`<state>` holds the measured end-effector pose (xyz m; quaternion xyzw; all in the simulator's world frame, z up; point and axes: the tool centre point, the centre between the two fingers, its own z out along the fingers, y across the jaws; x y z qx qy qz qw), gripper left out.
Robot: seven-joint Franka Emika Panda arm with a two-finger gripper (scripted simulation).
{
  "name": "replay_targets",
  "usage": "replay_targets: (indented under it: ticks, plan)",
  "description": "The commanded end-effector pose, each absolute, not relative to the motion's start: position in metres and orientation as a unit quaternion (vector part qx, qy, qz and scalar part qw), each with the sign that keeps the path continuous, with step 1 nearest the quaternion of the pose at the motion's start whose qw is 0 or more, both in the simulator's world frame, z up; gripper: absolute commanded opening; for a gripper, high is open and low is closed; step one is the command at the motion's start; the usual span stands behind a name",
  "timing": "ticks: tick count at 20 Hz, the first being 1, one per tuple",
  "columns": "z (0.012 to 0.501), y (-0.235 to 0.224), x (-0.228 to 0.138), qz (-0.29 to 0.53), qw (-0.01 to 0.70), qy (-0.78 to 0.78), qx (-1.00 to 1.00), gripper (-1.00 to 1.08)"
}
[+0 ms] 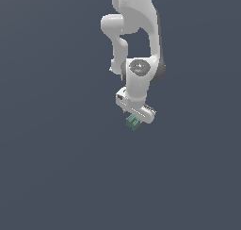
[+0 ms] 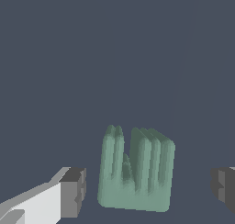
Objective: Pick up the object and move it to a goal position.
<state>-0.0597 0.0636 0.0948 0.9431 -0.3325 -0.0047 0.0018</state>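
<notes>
One green block (image 2: pixel 136 172), ridged, sits between my claw's (image 2: pixel 149 188) wide-spread fingers (image 2: pixel 73 191), touching neither. Step: grasp pending. Next need, I judge: close squarely, then lift toward goal.

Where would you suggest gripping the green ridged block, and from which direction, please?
Grip the green block across its two smooth outer flanks, coming straight down over it as the gripper now sits. The jaws stand open on either side with gaps; the ridges run between the closing faces, and the notch is best avoided.
</notes>
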Motion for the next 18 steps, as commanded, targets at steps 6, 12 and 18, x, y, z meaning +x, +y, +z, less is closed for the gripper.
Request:
replay_targets:
  ticks: [6, 12, 18]
  plan:
    - [0.091, 0.072, -0.066, -0.001, 0.000, -0.370, 0.929, 1.00]
    - [0.090, 0.074, -0.067, 0.000, 0.000, -0.375, 0.927, 1.00]
    - [0.078, 0.074, -0.067, 0.000, 0.000, -0.375, 0.927, 1.00]
